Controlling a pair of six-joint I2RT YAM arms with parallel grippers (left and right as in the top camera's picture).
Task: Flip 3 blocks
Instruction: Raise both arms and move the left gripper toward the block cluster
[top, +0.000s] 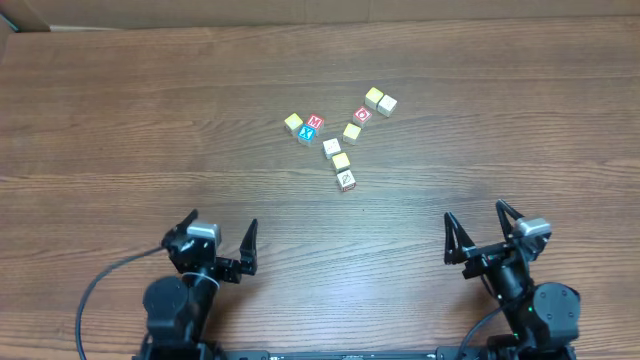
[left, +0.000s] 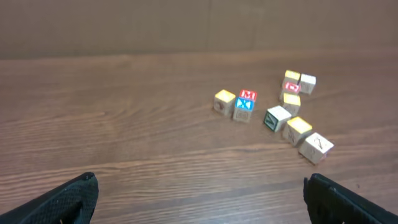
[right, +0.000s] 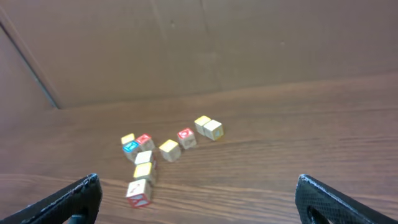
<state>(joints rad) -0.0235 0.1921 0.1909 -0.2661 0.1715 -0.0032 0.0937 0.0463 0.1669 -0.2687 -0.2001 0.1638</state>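
The blocks (top: 341, 160) are seen in a row on the desk (top: 120, 120), untouched. The left tool (top: 221, 222) and right tool (top: 476, 214) are held released at the near edge. No flip is judged begun; a reach to one block is called for.

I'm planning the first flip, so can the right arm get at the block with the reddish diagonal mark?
Probably yes. The marked block sits at the cluster's near end, with bare table between it and the open right gripper; a yellow block crowds only its far side.
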